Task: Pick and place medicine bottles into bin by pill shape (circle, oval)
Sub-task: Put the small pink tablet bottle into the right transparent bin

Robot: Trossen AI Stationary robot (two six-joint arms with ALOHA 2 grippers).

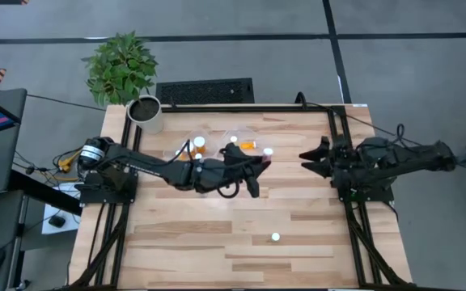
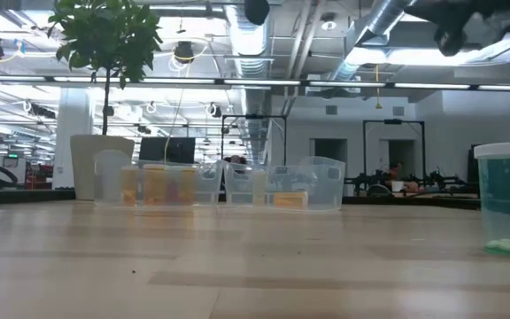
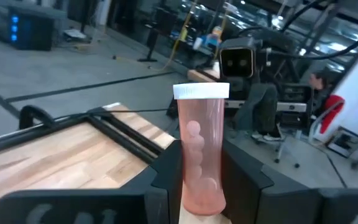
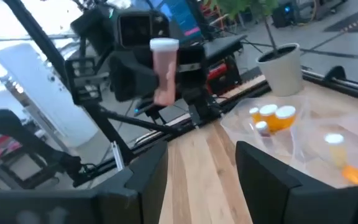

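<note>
The left pincer (image 3: 201, 180) is clamped on a pink-red medicine bottle (image 3: 201, 149), which stands upright between its two dark fingers (image 3: 160, 180) with the white cap on top and round pills showing through the wall. In the high view this pincer (image 1: 253, 174) reaches out over the middle of the bench (image 1: 217, 242), just near of the clear trays (image 1: 245, 137) at the far edge. The right wrist view shows the same bottle (image 4: 165, 71) raised well above the wood.

The left tray holds a few orange bottles with white caps (image 1: 198, 145); the right tray holds at least one lying on its side (image 1: 249, 145) and another white-capped one (image 1: 269, 152), though the clear walls make the count uncertain. One more bottle stands alone (image 1: 275, 238) near the front of the bench, right of centre, and it looms close in the low view (image 2: 506, 199).

The right pincer (image 1: 310, 158) waits at the right side of the bench with its fingers apart, clamped on nothing. A white plant pot (image 1: 146, 113) sits at the far left corner.
</note>
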